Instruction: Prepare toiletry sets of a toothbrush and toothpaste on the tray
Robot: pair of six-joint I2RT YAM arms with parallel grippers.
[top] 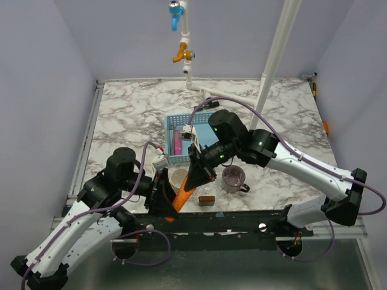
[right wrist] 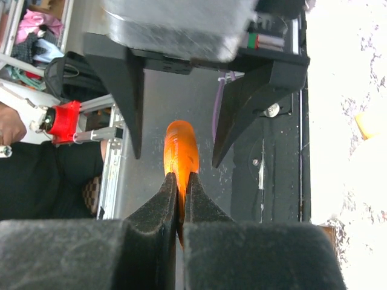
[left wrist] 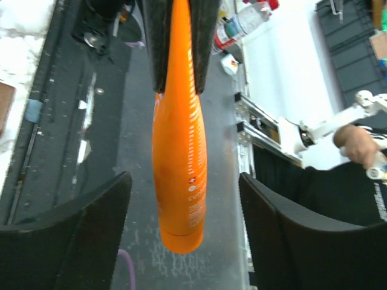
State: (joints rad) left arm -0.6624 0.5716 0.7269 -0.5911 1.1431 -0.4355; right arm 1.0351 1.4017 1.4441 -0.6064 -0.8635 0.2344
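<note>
Right gripper [right wrist: 181, 181]: my two fingers are pressed together on the flat end of the toothpaste [right wrist: 181, 148], pinching it.
Left gripper [left wrist: 182, 181]: spread wide, with one finger on each side of the tube's rounded end. My wrist view shows a gap on both sides.
Toothpaste: orange and lifted off the surface. It slants from my right gripper down toward my left one, above the dark near edge of the table [top: 133, 115].
Cream cup [top: 177, 177]: stands on the marble just behind my left gripper.
Purplish cup [top: 233, 179]: stands upright, just to the right of my right gripper.
Brown block [top: 207, 200]: lies near the table's front edge, between the two cups and nearer to me than either.
Blue basket [top: 181, 118]: sits behind the cups, with a pink thing [top: 178, 144] inside along its left side.
</note>
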